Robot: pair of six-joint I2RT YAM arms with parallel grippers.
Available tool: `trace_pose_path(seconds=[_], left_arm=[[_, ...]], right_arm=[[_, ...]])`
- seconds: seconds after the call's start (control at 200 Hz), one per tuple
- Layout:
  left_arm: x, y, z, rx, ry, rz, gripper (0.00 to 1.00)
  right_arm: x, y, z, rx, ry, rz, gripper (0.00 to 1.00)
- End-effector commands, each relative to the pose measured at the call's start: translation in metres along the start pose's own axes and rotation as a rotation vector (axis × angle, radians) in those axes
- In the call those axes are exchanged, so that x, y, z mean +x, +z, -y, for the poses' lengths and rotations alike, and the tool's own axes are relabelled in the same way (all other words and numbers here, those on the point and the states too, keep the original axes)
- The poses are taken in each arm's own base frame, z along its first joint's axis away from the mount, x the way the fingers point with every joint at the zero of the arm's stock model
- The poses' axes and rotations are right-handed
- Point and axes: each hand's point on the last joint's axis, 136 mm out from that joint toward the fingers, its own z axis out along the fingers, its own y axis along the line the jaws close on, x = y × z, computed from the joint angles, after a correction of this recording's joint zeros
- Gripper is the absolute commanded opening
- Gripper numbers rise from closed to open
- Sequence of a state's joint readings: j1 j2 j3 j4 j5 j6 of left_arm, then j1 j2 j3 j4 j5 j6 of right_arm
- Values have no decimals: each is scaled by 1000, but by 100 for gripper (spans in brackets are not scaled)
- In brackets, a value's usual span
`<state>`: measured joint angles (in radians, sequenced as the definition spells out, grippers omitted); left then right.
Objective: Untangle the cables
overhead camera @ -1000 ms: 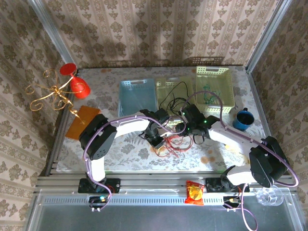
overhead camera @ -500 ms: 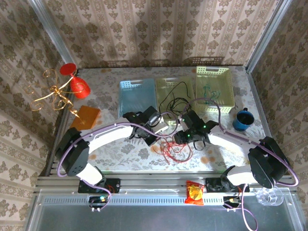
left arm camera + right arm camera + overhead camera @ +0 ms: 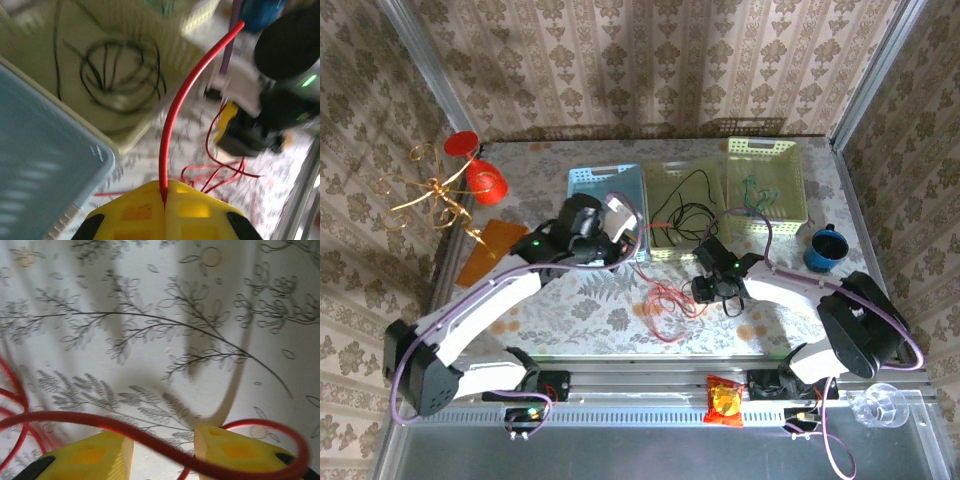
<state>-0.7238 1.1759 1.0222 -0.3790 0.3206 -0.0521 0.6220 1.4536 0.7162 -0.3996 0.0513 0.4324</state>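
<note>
At the left gripper (image 3: 165, 192): two yellow fingers pressed together, clamped on one red cable (image 3: 172, 115) that comes out of the seam between them and arches toward the far right. Positioned over the near right corner of the one blue basket (image 3: 582, 180), with the held cable running down and right into a loose heap of red cables (image 3: 665, 300) on the table (image 3: 590, 300); number of strands in that heap impossible to tell

At the right gripper (image 3: 162, 447): two yellow fingers apart, low over the patterned cloth just right of the heap, with one red strand (image 3: 60, 416) looping across the gap in front of them; touching the fingers or not, cannot tell

Farther out, three baskets in a row along the far side of the table: the blue one on the left, a pale yellow middle basket (image 3: 658, 170) beside it, and a pale yellow right basket (image 3: 760, 148). In the middle one, a coil of black cables (image 3: 685, 205); in the right one, a green cable (image 3: 752, 195). One blue cup (image 3: 825, 248) near the table's right edge, just beside the right basket. One orange sheet (image 3: 490, 252) at the left edge
</note>
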Motion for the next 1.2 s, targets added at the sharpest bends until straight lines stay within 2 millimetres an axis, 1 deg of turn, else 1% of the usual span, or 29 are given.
trace_pose_path(seconds=[0.0, 0.09, 0.13, 0.21, 0.265, 0.4, 0.455, 0.515, 0.625, 0.645, 0.72, 0.8, 0.835, 0.88, 0.945, 1.03, 1.06, 1.13, 1.195], left_arm=[[-46, -29, 16, 118, -44, 214, 0], [-67, -50, 19, 172, -78, 310, 0], [-73, -57, 18, 188, -91, 336, 0], [-83, -70, 19, 223, -106, 375, 0], [-89, -80, 25, 271, -107, 398, 0], [-105, -105, 28, 316, -112, 474, 0], [-109, -109, 31, 338, -113, 479, 0], [-109, -107, 36, 371, -112, 461, 0], [-100, -95, 46, 409, -106, 407, 0], [-99, -93, 48, 417, -98, 398, 0], [-99, -94, 63, 480, -72, 380, 0], [-100, -99, 81, 569, -43, 359, 0], [-99, -100, 86, 588, -29, 347, 0], [-98, -96, 83, 562, -28, 333, 0], [-96, -89, 75, 505, -30, 333, 0], [-97, -83, 68, 470, -37, 341, 0], [-98, -82, 68, 468, -37, 344, 0], [-99, -80, 67, 467, -37, 345, 0], [-100, -77, 66, 467, -36, 343, 0]], right_arm=[[4, 3, 20, 96, 56, -22, 39], [4, 4, 24, 114, 75, -24, 39], [4, 4, 26, 119, 82, -27, 39], [5, 5, 30, 135, 100, -38, 39], [5, 6, 33, 145, 112, -45, 39], [5, 6, 38, 157, 135, -45, 39], [3, 4, 37, 147, 138, -32, 39], [1, 1, 34, 120, 132, -6, 39], [-4, -7, 31, 88, 126, 52, 39], [-10, -15, 29, 65, 124, 91, 39], [-18, -28, 25, 24, 128, 169, 40], [-29, -45, 17, -47, 112, 262, 40], [-33, -51, 11, -87, 96, 294, 41], [-37, -63, -2, -162, 56, 338, 41], [-41, -79, -16, -249, 3, 388, 42], [-37, -105, -46, -430, -112, 417, 43], [-36, -112, -54, -473, -142, 432, 43], [-33, -119, -62, -508, -177, 429, 44], [-30, -119, -72, -542, -210, 387, 45]])
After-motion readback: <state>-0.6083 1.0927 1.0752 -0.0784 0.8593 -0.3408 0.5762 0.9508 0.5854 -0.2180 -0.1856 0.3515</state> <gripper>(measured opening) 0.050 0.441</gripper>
